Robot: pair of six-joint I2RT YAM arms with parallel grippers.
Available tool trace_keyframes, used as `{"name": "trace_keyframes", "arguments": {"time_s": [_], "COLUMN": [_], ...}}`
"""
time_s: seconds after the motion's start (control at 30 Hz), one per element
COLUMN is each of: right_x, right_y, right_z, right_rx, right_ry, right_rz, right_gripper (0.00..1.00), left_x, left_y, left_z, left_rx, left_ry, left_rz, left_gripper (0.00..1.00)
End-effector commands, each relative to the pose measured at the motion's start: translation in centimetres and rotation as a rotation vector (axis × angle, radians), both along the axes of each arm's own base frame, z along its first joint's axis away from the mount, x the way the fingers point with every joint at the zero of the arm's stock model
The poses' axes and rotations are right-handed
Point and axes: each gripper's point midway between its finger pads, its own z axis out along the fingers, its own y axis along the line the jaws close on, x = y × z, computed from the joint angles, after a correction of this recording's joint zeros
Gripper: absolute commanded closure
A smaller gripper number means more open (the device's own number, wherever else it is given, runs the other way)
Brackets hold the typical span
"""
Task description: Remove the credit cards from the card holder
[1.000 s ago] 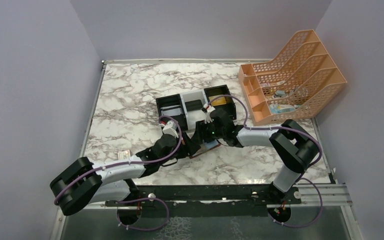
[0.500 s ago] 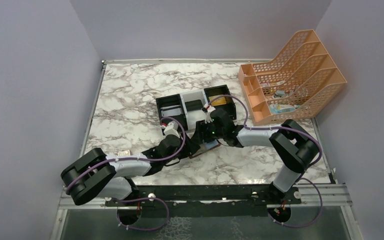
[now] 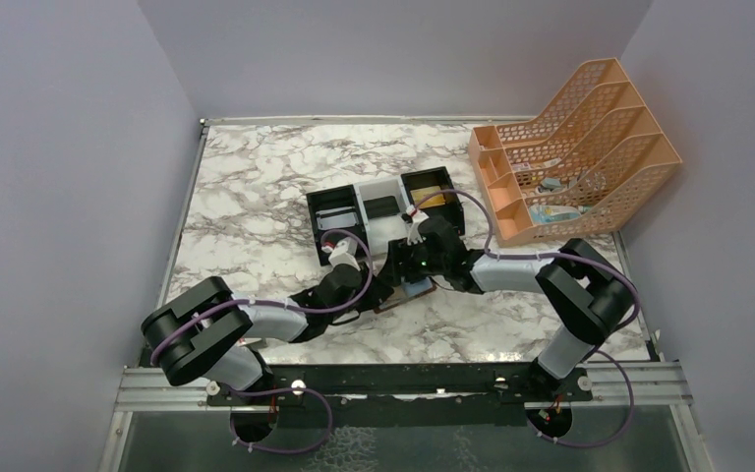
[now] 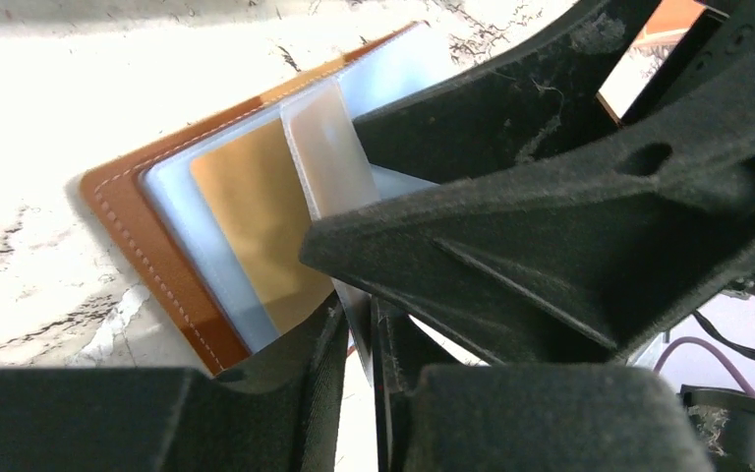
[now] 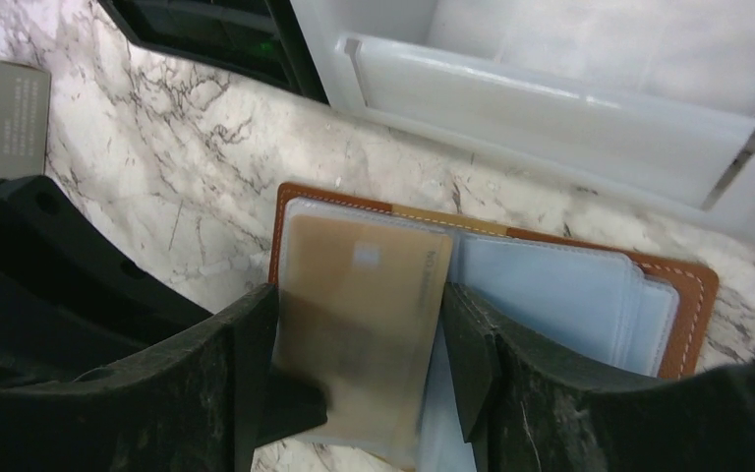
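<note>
I am on the step of getting one card out, and no card is free of this holder yet. The card holder lies open and flat on the table, right under both my hands and just short of the white tray that sits past my right fingertips. My right hand is spread wide, with a gold card sitting between its two fingers. The fingers stand right at the card's side edges, but I cannot tell if they squeeze it. My left hand is pinched nearly closed on a thin clear pocket leaf of the holder, so I think it is there to hold the holder down. The holder's long way runs side to side across my right fingers. The gold card's long way runs along those fingers, with its far short edge pointing away from the hand toward the tray. I think the next move needs a firm pinch on the card alone, then a straight slide out along its long way. I cannot see which end of the pocket is open.
</note>
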Motion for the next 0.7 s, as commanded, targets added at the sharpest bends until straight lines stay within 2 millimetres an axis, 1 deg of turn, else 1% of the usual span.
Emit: {"name": "trace_keyframes", "arguments": {"time_s": [0.0,0.13,0.23,0.3,0.4,0.5,0.53,0.6,0.67], "right_x": [-2.4,-2.0,-1.8,-1.6,-1.2,-0.8,-0.5,-0.2,-0.1], "right_y": [-1.2,-2.2,-3.2,-4.0,-5.3,-6.6,-7.1,-7.9,-8.4], "right_z": [0.0,2.3,4.1,5.2,6.3,7.1,7.2,7.5,7.3], "right_rx": [-0.019,-0.015,-0.011,-0.01,-0.015,-0.015,-0.019,-0.012,-0.007], "right_ry": [0.045,-0.017,-0.066,-0.098,-0.14,-0.177,-0.187,-0.201,-0.201], "right_rz": [0.032,-0.011,-0.049,-0.083,-0.15,-0.218,-0.25,-0.297,-0.331], "right_gripper": [0.34,0.28,0.25,0.25,0.24,0.21,0.19,0.17,0.16], "left_x": [0.5,-0.7,-1.5,-1.9,-1.9,-1.5,-1.2,-1.3,-1.4], "left_y": [-0.4,0.4,1.0,1.3,2.1,3.8,3.9,4.0,3.5], "left_z": [1.6,1.0,0.5,0.2,0.2,0.2,0.7,1.1,1.4], "left_rx": [-0.055,-0.046,-0.012,0.041,0.159,0.334,0.368,0.405,0.392], "left_ry": [-0.052,-0.032,-0.017,-0.01,-0.008,-0.001,-0.009,-0.011,-0.017], "left_rz": [0.004,-0.023,-0.045,-0.075,-0.104,-0.109,-0.12,-0.144,-0.167], "left_gripper": [0.84,0.85,0.85,0.85,0.85,0.85,0.85,0.84,0.84]}}
